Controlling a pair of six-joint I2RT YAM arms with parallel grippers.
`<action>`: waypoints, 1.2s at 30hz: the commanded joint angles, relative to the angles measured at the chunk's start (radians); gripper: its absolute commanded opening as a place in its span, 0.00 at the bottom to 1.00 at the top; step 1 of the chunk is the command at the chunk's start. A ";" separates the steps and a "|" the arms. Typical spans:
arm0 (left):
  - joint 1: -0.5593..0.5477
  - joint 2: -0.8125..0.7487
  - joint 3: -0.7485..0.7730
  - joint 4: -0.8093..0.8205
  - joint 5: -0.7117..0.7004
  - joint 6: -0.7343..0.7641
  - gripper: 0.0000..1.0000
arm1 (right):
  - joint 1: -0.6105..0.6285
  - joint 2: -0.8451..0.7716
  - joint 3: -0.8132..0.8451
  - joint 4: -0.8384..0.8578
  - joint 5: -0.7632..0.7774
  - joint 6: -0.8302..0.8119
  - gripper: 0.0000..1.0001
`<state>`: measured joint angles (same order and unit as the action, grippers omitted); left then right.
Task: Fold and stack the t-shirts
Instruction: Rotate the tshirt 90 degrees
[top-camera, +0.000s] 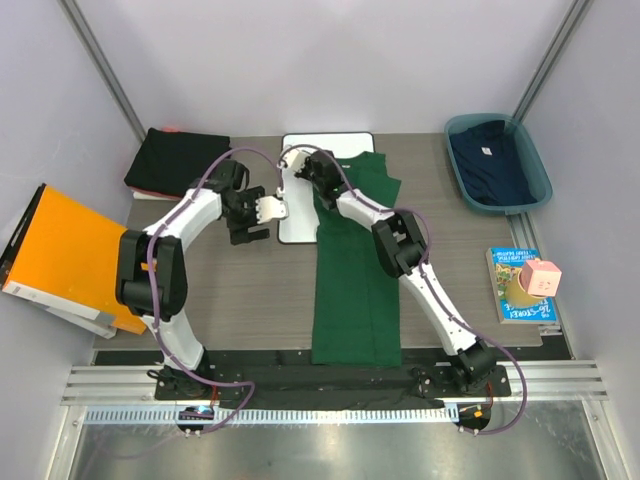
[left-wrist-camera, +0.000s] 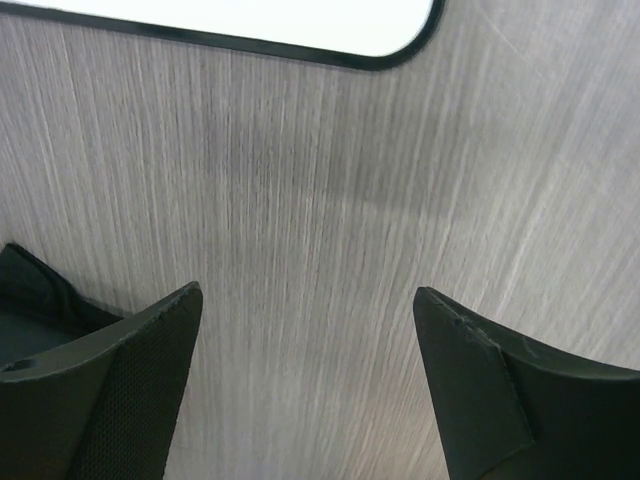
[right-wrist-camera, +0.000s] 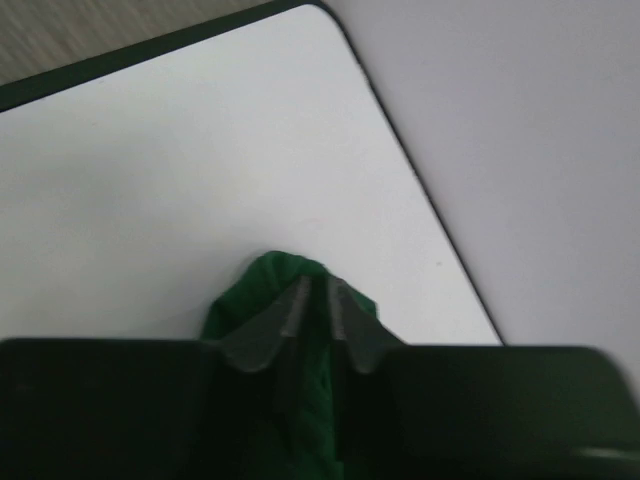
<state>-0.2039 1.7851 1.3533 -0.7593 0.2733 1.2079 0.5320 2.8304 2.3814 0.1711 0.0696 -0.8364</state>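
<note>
A dark green t-shirt (top-camera: 355, 290) lies as a long strip down the middle of the table, its top end partly on the white board (top-camera: 300, 215). My right gripper (top-camera: 308, 170) is over the board's top and is shut on a bunch of the green cloth (right-wrist-camera: 262, 278), which shows between its fingers (right-wrist-camera: 296, 305). My left gripper (top-camera: 268, 210) hovers open over bare table (left-wrist-camera: 320, 200) just left of the board (left-wrist-camera: 250, 15), holding nothing. A folded black t-shirt stack (top-camera: 175, 160) sits at the back left. A navy t-shirt (top-camera: 495, 165) lies in the blue basin.
The blue basin (top-camera: 535, 190) stands at the back right. An orange folder (top-camera: 70, 250) leans at the left edge. A book (top-camera: 510, 300) with a pink cube (top-camera: 541, 277) on it lies at the right. Walls close in on both sides.
</note>
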 joint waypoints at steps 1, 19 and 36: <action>-0.023 -0.050 -0.066 0.204 -0.060 -0.128 0.88 | -0.017 -0.015 0.010 0.253 0.176 0.002 0.39; -0.101 -0.190 -0.014 0.361 0.293 -0.377 1.00 | -0.142 -0.941 -0.808 -0.251 -0.113 -0.070 0.86; -0.281 -0.685 -0.910 0.439 0.596 0.780 1.00 | -0.136 -2.084 -1.829 -1.151 -0.507 -0.995 0.89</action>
<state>-0.4564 1.1698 0.4831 -0.2848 0.7582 1.7164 0.3969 0.9005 0.6216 -0.7364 -0.3275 -1.5902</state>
